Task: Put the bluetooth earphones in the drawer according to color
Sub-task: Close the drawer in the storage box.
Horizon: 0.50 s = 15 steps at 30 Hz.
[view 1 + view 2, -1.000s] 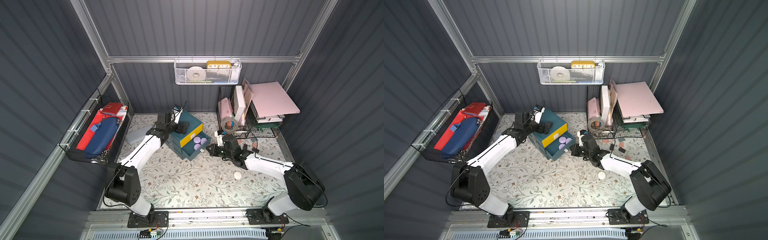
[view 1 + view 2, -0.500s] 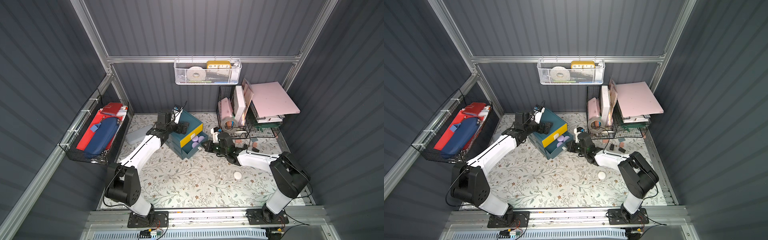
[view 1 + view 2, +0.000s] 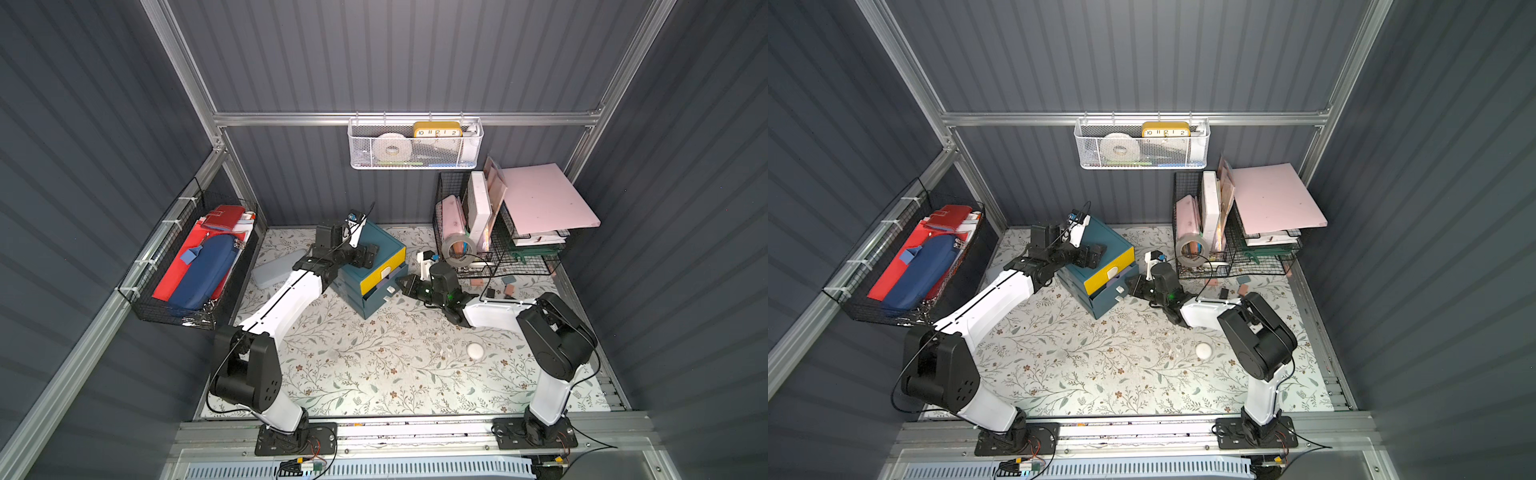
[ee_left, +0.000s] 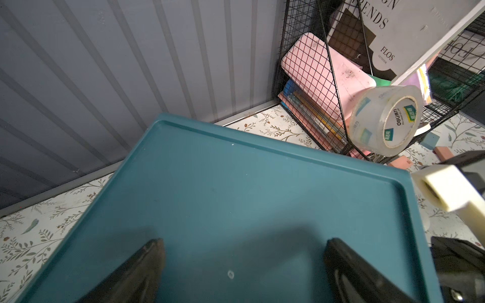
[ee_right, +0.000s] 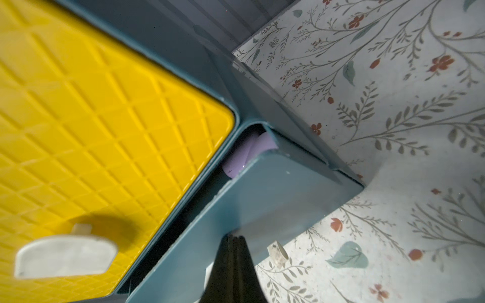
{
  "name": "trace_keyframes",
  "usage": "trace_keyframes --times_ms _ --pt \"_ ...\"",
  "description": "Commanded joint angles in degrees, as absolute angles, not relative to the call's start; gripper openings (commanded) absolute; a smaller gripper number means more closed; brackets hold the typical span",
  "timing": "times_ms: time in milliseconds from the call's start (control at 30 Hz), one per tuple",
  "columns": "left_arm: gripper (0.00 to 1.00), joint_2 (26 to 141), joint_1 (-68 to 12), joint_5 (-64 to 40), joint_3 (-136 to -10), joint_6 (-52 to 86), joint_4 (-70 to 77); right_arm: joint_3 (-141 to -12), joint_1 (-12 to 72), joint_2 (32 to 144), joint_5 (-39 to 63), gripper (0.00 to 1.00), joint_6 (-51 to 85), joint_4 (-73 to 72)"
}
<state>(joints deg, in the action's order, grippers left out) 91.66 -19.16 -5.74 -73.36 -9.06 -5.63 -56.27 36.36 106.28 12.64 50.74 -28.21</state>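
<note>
Right wrist view: closed right fingers [image 5: 223, 275] touch likely light drawer [image 5: 262, 199] of slick lilac earphones [image 5: 244, 154]; white handle [image 5: 277, 253] looks surest hold. Left fingers [image 4: 141, 267] spread wide; white earphone [image 3: 475, 351] at cabinet's [image 3: 380, 245] four o'clock.

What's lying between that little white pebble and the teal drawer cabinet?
Just bare floral mat with a few tiny pale specks between the white earphone case and the drawer cabinet; both top views show it.
</note>
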Motion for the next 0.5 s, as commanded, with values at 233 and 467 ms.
trace_keyframes --times_ms 233,467 --pt "0.99 94.29 -20.13 -5.58 -71.49 -9.76 -16.44 -59.45 36.09 108.72 12.52 0.00 53.11 -33.23" --pt "0.99 94.24 -20.13 -5.49 -71.52 -9.75 -16.44 -60.03 36.04 109.92 12.00 0.00 53.52 -34.07"
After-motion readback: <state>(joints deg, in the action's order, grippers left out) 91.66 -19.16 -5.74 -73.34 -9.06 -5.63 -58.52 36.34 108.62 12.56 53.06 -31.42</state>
